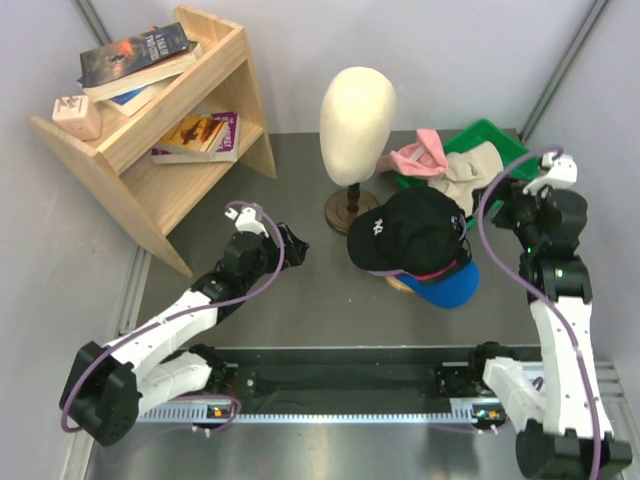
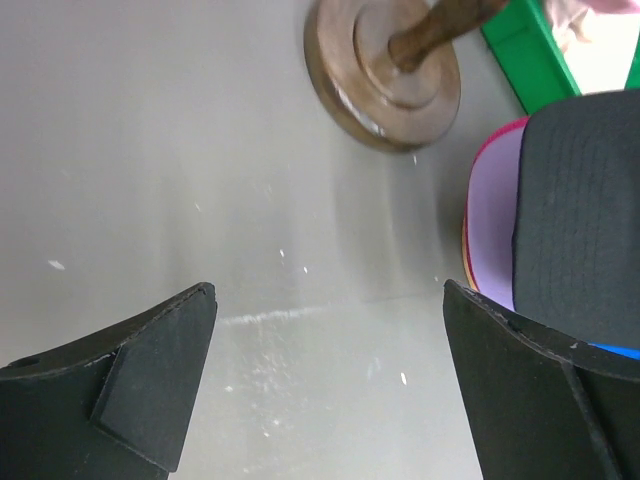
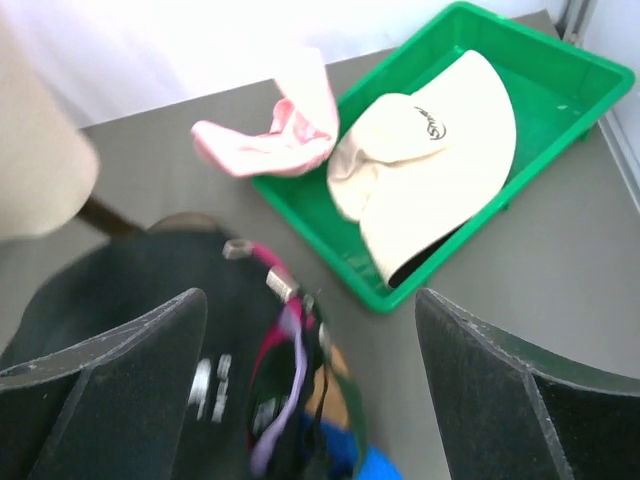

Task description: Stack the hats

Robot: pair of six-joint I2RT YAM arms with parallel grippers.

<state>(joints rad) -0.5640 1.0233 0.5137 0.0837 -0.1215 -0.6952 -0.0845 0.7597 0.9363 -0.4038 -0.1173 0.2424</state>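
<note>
A stack of caps stands mid-table: the black cap with white logo (image 1: pixel 408 230) on top, magenta and lavender edges under it, the blue cap (image 1: pixel 447 287) at the bottom. The stack also shows in the right wrist view (image 3: pixel 150 300) and at the right of the left wrist view (image 2: pixel 580 220). A light pink cap (image 1: pixel 418 153) hangs over the green tray's (image 1: pixel 500 135) edge, and a cream hat (image 1: pixel 468 170) lies in the tray (image 3: pixel 560 90). My right gripper (image 1: pixel 512 208) is open and empty, above the stack's right side. My left gripper (image 1: pixel 291 246) is open and empty, left of the stack.
A cream mannequin head (image 1: pixel 356 112) on a round wooden stand (image 1: pixel 350 210) is behind the stack. A wooden shelf (image 1: pixel 160 120) with books stands at the back left. The stand's base shows in the left wrist view (image 2: pixel 385 75).
</note>
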